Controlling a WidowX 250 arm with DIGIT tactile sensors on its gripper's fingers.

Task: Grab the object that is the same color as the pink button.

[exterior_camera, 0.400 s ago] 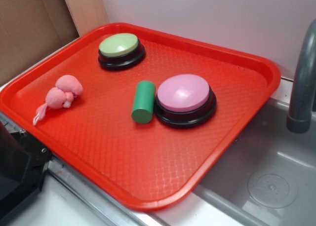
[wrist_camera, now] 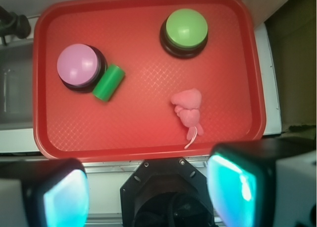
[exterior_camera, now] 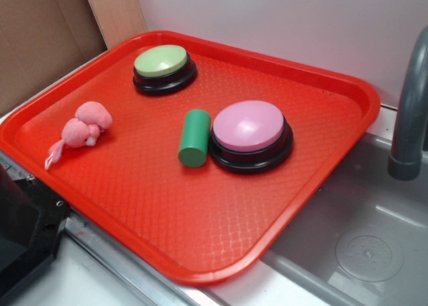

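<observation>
Red tray (exterior_camera: 334,152) on the worktop carries 4 items.

Pink button (exterior_camera: 249,125) sits mid-tray; the green cylinder (exterior_camera: 194,137) lies against its base. Green-topped button (exterior_camera: 161,61) is at the far corner.

Your target, the pink plush toy (exterior_camera: 85,125), lies alone near the tray's left edge, well apart from the rest, tail strand toward the rim.

Hand (wrist_camera: 148,190): released, holding 0 items, poised high above the tray's near edge in the wrist view.

Progress: grasp not started. You have the approach, descent and closing left.

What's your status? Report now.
Pincer open, high above tray, empty. Pink plush lying free near tray edge. Green cylinder against pink button, clear of plush.
</observation>
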